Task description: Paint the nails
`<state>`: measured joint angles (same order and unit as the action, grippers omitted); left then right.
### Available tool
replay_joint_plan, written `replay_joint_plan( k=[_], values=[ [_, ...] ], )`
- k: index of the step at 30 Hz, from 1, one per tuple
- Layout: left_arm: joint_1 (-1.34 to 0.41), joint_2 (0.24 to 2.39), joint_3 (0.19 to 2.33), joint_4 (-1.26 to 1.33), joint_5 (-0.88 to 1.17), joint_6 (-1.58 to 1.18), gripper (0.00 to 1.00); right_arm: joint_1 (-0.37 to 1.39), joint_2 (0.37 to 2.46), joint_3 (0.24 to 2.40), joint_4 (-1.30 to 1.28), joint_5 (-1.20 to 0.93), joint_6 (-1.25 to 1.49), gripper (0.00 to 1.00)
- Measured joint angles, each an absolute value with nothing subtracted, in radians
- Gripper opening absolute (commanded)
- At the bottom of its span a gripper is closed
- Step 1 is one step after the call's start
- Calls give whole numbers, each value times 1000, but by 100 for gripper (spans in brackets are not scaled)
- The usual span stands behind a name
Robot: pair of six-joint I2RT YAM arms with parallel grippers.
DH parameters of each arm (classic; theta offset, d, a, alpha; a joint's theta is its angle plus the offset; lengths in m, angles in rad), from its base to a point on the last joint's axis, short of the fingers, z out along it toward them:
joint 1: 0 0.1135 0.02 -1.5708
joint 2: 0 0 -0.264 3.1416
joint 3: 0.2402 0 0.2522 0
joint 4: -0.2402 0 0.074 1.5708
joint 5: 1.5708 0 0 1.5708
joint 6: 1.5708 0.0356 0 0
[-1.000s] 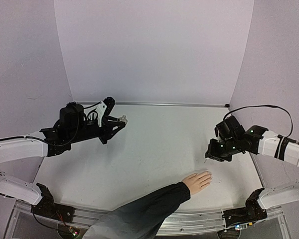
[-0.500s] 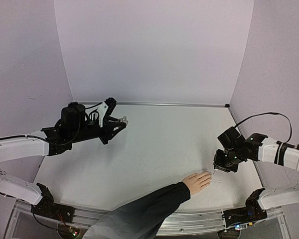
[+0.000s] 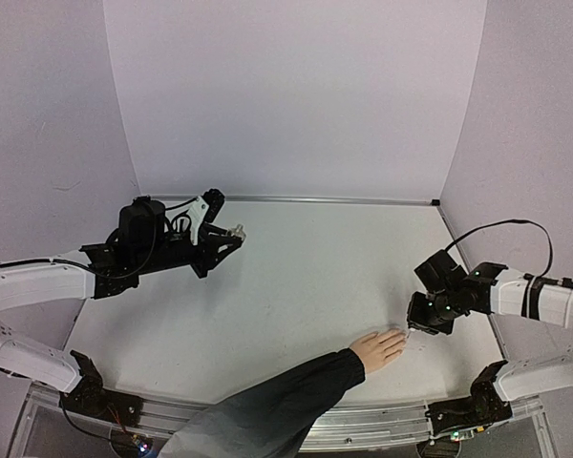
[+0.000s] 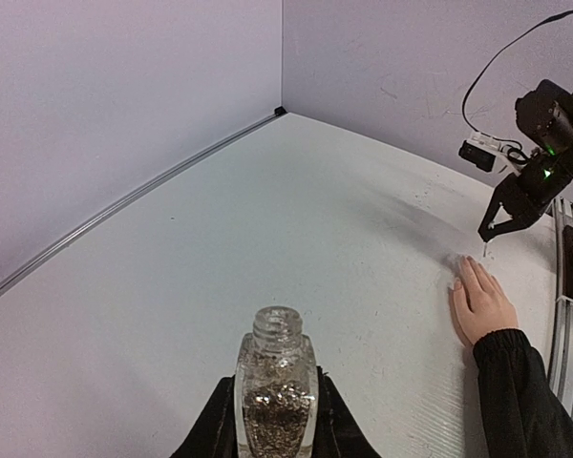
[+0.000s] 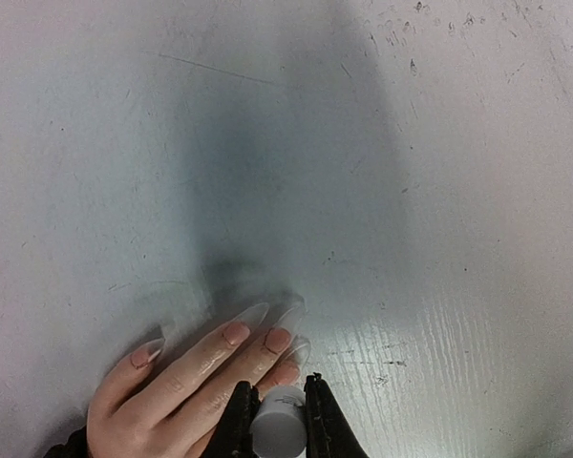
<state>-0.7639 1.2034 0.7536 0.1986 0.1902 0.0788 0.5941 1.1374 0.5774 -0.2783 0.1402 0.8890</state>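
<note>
A pale hand (image 3: 378,347) in a long black sleeve (image 3: 267,405) lies flat on the white table near the front edge. Its long clear nails (image 5: 267,315) point away from the sleeve. My right gripper (image 3: 422,320) is shut on the white brush cap (image 5: 278,429) and hovers just over the fingertips; the brush tip is hidden below the cap. My left gripper (image 3: 231,232) is shut on a small clear glass bottle (image 4: 276,391) of glittery polish, open at the neck, held above the table's far left. The hand also shows in the left wrist view (image 4: 479,303).
Lilac walls stand at the back and on both sides. The table's front metal rail (image 3: 382,417) runs under the sleeve. A black cable (image 3: 497,226) loops over my right arm.
My right gripper has come down and toward the hand, from up at the right to just over the fingertips. The left arm and the bottle have hardly moved. The hand has stayed still.
</note>
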Motion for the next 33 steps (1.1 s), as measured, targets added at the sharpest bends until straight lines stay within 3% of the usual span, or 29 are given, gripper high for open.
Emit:
replay_joint_plan(
  k=[33],
  values=[
    [-764, 1203, 754, 198, 191, 79, 0, 594, 1181, 560, -231, 138, 883, 0]
  ],
)
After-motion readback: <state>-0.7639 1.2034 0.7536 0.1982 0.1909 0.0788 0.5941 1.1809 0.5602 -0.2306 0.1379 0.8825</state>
